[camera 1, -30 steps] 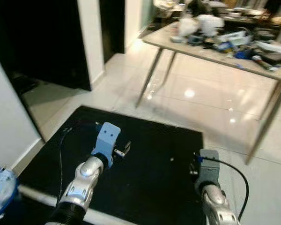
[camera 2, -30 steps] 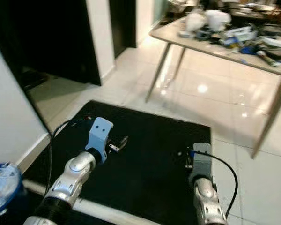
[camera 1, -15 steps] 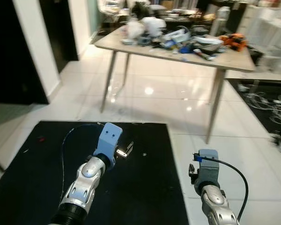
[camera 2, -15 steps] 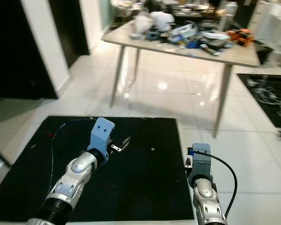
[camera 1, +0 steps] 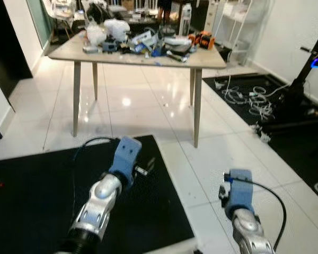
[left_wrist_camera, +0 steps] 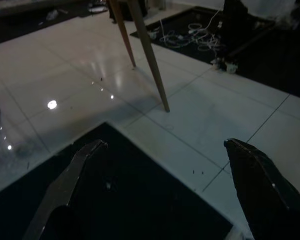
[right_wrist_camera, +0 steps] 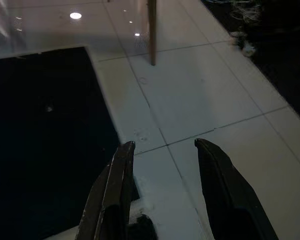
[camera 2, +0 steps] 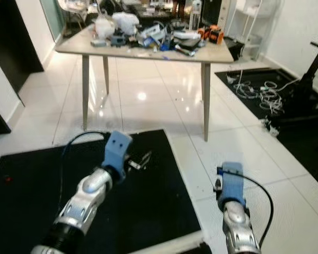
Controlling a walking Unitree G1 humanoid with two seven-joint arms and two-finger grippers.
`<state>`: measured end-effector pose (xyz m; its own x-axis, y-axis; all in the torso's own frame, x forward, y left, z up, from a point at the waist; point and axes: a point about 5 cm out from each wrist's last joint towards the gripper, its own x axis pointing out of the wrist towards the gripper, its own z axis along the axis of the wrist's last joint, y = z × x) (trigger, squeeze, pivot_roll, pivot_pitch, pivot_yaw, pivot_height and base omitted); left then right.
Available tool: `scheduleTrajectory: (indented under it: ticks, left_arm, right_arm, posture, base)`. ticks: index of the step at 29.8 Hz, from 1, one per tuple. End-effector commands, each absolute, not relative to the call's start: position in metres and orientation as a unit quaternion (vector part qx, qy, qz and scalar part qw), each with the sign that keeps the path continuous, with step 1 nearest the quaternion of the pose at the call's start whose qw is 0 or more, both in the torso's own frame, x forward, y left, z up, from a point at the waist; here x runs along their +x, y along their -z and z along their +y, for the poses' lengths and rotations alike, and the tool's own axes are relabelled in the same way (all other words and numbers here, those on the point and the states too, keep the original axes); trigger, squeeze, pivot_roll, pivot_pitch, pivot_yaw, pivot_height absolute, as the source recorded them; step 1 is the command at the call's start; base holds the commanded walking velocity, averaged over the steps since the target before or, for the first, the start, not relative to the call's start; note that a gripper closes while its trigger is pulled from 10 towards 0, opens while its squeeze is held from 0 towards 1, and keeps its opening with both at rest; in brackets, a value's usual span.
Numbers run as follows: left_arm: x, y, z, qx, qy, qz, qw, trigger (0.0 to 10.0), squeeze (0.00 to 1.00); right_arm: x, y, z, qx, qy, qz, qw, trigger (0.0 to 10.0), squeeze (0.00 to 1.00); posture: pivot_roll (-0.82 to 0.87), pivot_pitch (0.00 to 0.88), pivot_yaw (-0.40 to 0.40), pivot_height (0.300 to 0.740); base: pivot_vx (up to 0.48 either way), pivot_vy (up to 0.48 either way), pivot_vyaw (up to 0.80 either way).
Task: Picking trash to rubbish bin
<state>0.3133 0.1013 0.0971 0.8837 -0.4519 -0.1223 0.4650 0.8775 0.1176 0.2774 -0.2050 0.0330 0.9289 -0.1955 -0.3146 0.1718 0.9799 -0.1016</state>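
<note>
The floor (camera 1: 148, 95) is glossy white tile with thin grey grout lines. A plain black mat (camera 1: 37, 201) lies on it. The surface (camera 1: 206, 59) is pale beige on tan legs. Both silver arms carry light blue wrist housings, black fingers (right_wrist_camera: 115, 185) and black cables.

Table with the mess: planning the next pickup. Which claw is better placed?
Left, probably: the left claw is open and stretched further toward the table; the right claw, also open, hangs back.

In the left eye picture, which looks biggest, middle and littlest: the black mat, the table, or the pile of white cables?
1. Black mat, though being nearest the camera helps.
2. Table.
3. White cables.
</note>
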Motion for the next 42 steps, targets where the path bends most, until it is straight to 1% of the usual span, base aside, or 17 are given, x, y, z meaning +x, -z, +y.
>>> scheduleTrajectory:
  ticks: [1, 10, 42]
  left_arm:
    - [0.3117, -0.0965, 0.1029, 0.069, 0.240, 0.045, 0.967, 10.0, 0.00]
    - [0.3117, -0.0966, 0.1033, 0.061, 0.239, 0.043, 0.968, 10.0, 0.00]
    - [0.3090, -0.0927, 0.1033, 0.057, 0.248, 0.048, 0.966, 10.0, 0.00]
  right_arm:
    - [0.2787, -0.0342, -0.2008, -0.032, 0.085, 0.158, 0.983, 10.0, 0.00]
    - [0.2800, -0.0355, -0.2000, -0.035, 0.081, 0.155, 0.984, 10.0, 0.00]
    - [0.2765, -0.0327, -0.2000, -0.038, 0.081, 0.158, 0.983, 10.0, 0.00]
  posture:
    - [-0.09, 0.020, 0.007, 0.740]
    - [-0.09, 0.022, 0.005, 0.740]
    - [-0.09, 0.039, 0.009, 0.740]
  base:
    - [0.000, 0.000, 0.00]
    - [0.365, 0.000, 0.00]
    - [0.434, 0.000, 0.00]
